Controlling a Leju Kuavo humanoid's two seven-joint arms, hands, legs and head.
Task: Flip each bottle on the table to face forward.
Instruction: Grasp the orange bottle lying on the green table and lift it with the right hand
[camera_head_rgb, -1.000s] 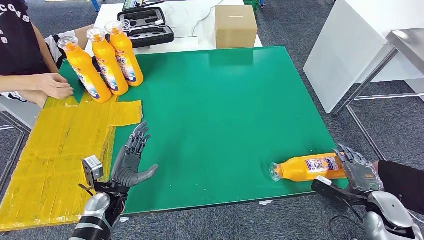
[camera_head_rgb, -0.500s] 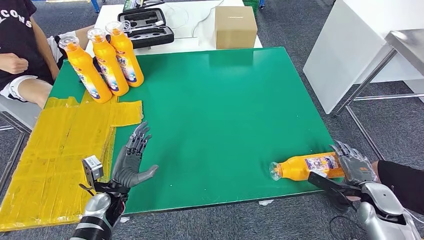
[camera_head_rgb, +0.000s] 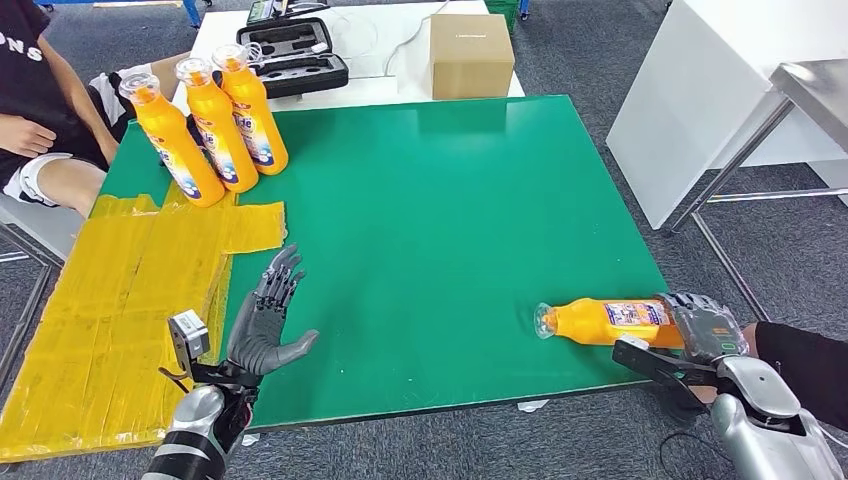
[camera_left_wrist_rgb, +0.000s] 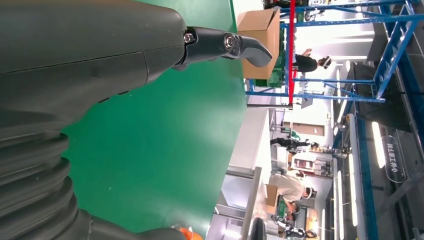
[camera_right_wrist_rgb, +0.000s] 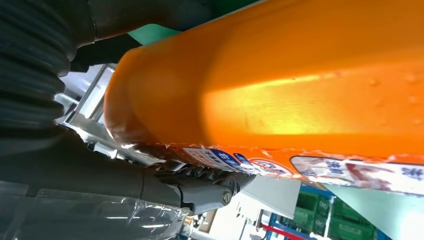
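One orange plastic bottle (camera_head_rgb: 605, 323) lay on its side at the near right edge of the green table mat (camera_head_rgb: 440, 220), its base wrapped by the right hand (camera_head_rgb: 703, 326), which gripped it around the body. Full of liquid, it probably felt heavy, smooth and slippery; the thick labelled body looked the safest hold. Further left, the left hand (camera_head_rgb: 265, 325) hovered open, fingers spread, holding nothing. Farthest, three upright orange bottles (camera_head_rgb: 205, 120) stood at the mat's left corner.

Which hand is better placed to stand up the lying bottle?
The right hand: its fingers already wrap the base of the lying bottle at the table's right edge. The left hand is open, far from it.
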